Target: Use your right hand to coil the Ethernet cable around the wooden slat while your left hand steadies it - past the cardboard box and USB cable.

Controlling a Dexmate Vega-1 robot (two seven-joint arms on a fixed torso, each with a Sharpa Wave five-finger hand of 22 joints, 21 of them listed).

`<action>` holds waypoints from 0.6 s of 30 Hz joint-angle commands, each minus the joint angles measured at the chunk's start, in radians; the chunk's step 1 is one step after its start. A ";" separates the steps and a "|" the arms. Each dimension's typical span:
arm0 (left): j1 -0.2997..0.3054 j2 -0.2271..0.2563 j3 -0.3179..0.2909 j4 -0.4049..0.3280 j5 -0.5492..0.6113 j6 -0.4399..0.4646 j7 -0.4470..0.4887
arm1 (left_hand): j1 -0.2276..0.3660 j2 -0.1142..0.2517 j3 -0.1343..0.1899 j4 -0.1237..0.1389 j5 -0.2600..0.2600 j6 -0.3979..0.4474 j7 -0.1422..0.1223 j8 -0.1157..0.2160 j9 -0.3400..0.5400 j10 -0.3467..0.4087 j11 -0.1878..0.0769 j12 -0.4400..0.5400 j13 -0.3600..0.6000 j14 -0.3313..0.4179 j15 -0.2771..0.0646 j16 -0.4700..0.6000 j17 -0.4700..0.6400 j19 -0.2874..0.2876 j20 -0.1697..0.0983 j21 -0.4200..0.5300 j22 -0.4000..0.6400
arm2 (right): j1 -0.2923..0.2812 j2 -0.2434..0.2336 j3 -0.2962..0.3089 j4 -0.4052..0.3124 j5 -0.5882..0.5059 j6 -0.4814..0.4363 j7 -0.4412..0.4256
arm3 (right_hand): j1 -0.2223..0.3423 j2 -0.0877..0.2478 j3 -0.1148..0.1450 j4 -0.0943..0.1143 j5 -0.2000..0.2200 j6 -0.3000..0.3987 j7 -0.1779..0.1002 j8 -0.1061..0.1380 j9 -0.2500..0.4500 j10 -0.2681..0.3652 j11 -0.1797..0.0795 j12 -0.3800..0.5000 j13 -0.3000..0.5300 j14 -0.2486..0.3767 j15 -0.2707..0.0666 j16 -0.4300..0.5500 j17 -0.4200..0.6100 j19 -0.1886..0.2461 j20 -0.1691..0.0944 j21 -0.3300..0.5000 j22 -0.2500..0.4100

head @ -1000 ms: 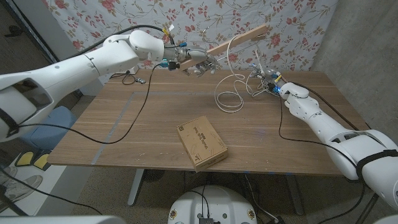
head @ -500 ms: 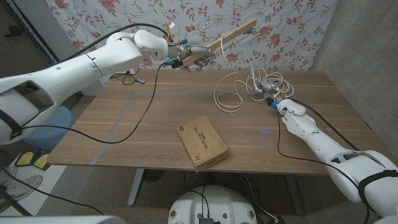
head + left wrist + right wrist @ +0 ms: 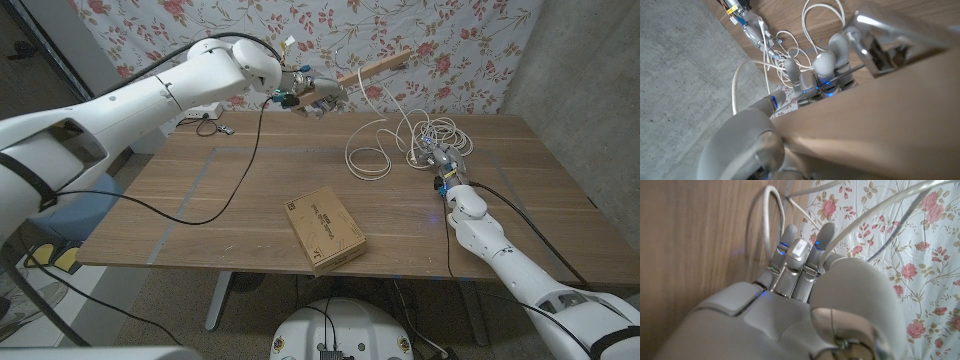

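Wooden slat [image 3: 372, 67] is held up off the tabletop [image 3: 200, 200] by the left hand [image 3: 312, 92], fingers [image 3: 826, 64] clamped round its near end; the free end angles up and away from those fingers toward the floral backdrop [image 3: 470, 40]. In the left wrist view the slat [image 3: 880, 120] runs across the frame w/ the fingers wrapped over its edge. White Ethernet cable [image 3: 375, 150] hangs from the slat just past the left fingers, drops to the tabletop and lies in loose loops, one big loop between the two hands and a tighter bunch right at the right hand [image 3: 437, 155]. Right hand sits low at the tabletop, well apart from the left fingers; the cable bundle is touching it in the head view. In the right wrist view its fingers [image 3: 799, 255] reach fwd close together, w/ cable strands [image 3: 771, 220] curving around and beside them; strands pass over the hand, but can't tell if the fingers are actually clamped on the cable or just against it. Cardboard box [image 3: 324, 229] lies flat on the tabletop, nearer the robot than either set of fingers, well apart from both and not touching the cable. Small dark connector on a thin black lead [image 3: 214, 127] lies on the tabletop below and outboard of the left fingers, approx. under the left arm.
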 commanded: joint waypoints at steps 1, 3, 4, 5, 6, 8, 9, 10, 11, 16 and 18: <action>-0.049 -0.087 0.031 0.111 0.107 0.017 -0.187 | 0.030 0.042 -0.002 -0.001 -0.007 0.008 0.008 0.008 -0.002 0.051 -0.050 0.003 0.002 0.121 -0.122 0.011 0.004 0.013 -0.007 0.003 0.000 | -0.135 0.011 0.066 -0.165 -0.332 0.040 -0.661 | 0.001 0.004 -0.003 0.001 0.009 0.110 0.053 0.002 0.003 -0.002 0.001 -0.002 0.006 -0.004 -0.024 0.007 0.001 0.003 -0.148 -0.001 0.002; -0.050 -0.098 0.031 0.127 0.121 0.014 -0.204 | 0.030 0.042 -0.003 -0.001 -0.010 0.006 0.008 0.009 -0.001 0.050 -0.050 0.003 0.002 0.117 -0.122 0.009 0.000 0.013 -0.007 0.004 0.003 | -0.151 0.008 0.078 -0.193 -0.374 0.028 -0.709 | 0.001 0.003 -0.004 0.001 0.009 0.110 0.052 0.001 0.002 -0.001 -0.001 -0.005 0.000 -0.004 -0.024 0.007 0.001 0.003 -0.147 -0.001 0.002; -0.051 -0.104 0.031 0.135 0.127 0.016 -0.213 | 0.031 0.042 -0.003 -0.001 -0.011 0.005 0.008 0.009 -0.001 0.049 -0.049 0.003 0.002 0.117 -0.122 0.009 0.000 0.012 -0.007 0.002 0.002 | -0.156 0.009 0.082 -0.201 -0.395 0.030 -0.730 | 0.001 0.003 -0.004 0.001 0.009 0.110 0.052 0.001 0.002 -0.001 0.001 -0.004 0.002 -0.005 -0.024 0.007 0.001 0.002 -0.147 -0.002 0.002; -0.049 -0.105 0.028 0.135 0.131 0.016 -0.216 | 0.031 0.042 -0.003 -0.001 -0.012 0.005 0.009 0.010 -0.001 0.047 -0.051 0.002 0.003 0.117 -0.121 0.009 -0.001 0.011 -0.007 0.003 0.003 | -0.157 0.011 0.084 -0.201 -0.398 0.030 -0.730 | 0.001 0.003 -0.004 0.001 0.009 0.110 0.052 0.001 0.003 0.000 0.001 -0.005 -0.002 -0.005 -0.024 0.006 0.001 0.002 -0.148 -0.002 0.002; -0.044 -0.111 0.023 0.140 0.135 0.027 -0.210 | 0.031 0.043 -0.004 -0.001 -0.012 0.004 0.009 0.009 -0.002 0.048 -0.050 0.003 0.002 0.117 -0.121 0.009 -0.001 0.010 -0.007 0.003 0.003 | -0.171 0.007 0.090 -0.228 -0.432 0.026 -0.763 | 0.001 0.003 -0.005 0.001 0.010 0.110 0.052 0.001 0.002 0.000 0.002 -0.003 0.002 -0.005 -0.025 0.006 0.001 0.002 -0.147 -0.002 0.002; -0.034 -0.119 0.010 0.142 0.143 0.044 -0.198 | 0.031 0.043 -0.004 -0.001 -0.013 0.003 0.009 0.009 -0.001 0.049 -0.050 0.003 0.002 0.117 -0.121 0.009 -0.002 0.011 -0.008 0.000 -0.001 | -0.185 0.010 0.095 -0.255 -0.471 0.025 -0.795 | 0.001 0.003 -0.005 0.001 0.010 0.112 0.051 0.002 0.002 0.000 0.000 -0.002 0.003 -0.005 -0.025 0.006 0.001 0.003 -0.147 -0.002 0.002; -0.026 -0.123 0.001 0.139 0.146 0.056 -0.184 | 0.031 0.044 -0.004 -0.001 -0.014 0.003 0.009 0.010 -0.001 0.049 -0.050 0.003 0.002 0.117 -0.120 0.008 -0.005 0.011 -0.007 0.000 -0.001 | -0.191 0.014 0.096 -0.266 -0.489 0.030 -0.809 | 0.001 0.004 -0.005 0.001 0.010 0.112 0.053 0.002 0.001 0.001 0.002 -0.003 0.001 -0.005 -0.025 0.006 0.001 0.003 -0.147 -0.002 0.002; -0.020 -0.126 -0.005 0.136 0.154 0.066 -0.172 | 0.031 0.044 -0.004 -0.001 -0.015 0.003 0.010 0.010 -0.001 0.050 -0.052 0.003 0.002 0.118 -0.121 0.009 -0.004 0.012 -0.007 0.000 -0.002 | -0.196 0.018 0.095 -0.275 -0.513 0.034 -0.826 | 0.002 0.004 -0.005 0.000 0.010 0.114 0.053 0.002 0.000 0.001 0.002 -0.002 0.002 -0.005 -0.025 0.006 0.001 0.005 -0.146 -0.001 0.002; -0.016 -0.129 -0.007 0.135 0.164 0.069 -0.166 | 0.032 0.045 -0.004 -0.001 -0.015 0.004 0.009 0.010 -0.002 0.049 -0.050 0.003 0.002 0.117 -0.120 0.007 -0.007 0.012 -0.007 0.000 -0.002 | -0.200 0.021 0.095 -0.282 -0.536 0.041 -0.840 | 0.002 0.004 -0.005 0.000 0.010 0.114 0.053 0.002 0.000 0.001 0.002 -0.002 0.002 -0.004 -0.025 0.006 0.001 0.005 -0.146 -0.001 0.002; 0.030 -0.141 -0.056 0.116 0.178 0.088 -0.110 | 0.033 0.046 -0.004 -0.001 -0.019 0.004 0.009 0.009 -0.008 0.050 -0.053 0.003 0.002 0.118 -0.121 0.009 -0.009 0.012 -0.008 0.002 0.000 | -0.244 0.141 0.182 -0.335 -0.706 0.046 -0.844 | 0.004 0.005 -0.006 -0.002 0.010 0.118 0.054 0.003 0.000 0.011 -0.002 0.002 0.000 0.003 -0.025 0.008 0.001 0.014 -0.147 0.003 0.003; 0.052 -0.145 -0.082 0.104 0.179 0.100 -0.083 | 0.033 0.046 -0.004 -0.001 -0.020 0.003 0.009 0.011 -0.006 0.050 -0.052 0.003 0.002 0.120 -0.121 0.011 -0.007 0.012 -0.008 0.002 -0.001 | -0.263 0.193 0.216 -0.362 -0.769 0.040 -0.844 | 0.005 0.006 -0.005 -0.003 0.010 0.123 0.058 0.003 -0.002 0.013 -0.004 0.004 0.001 0.005 -0.025 0.008 0.001 0.018 -0.145 0.005 0.003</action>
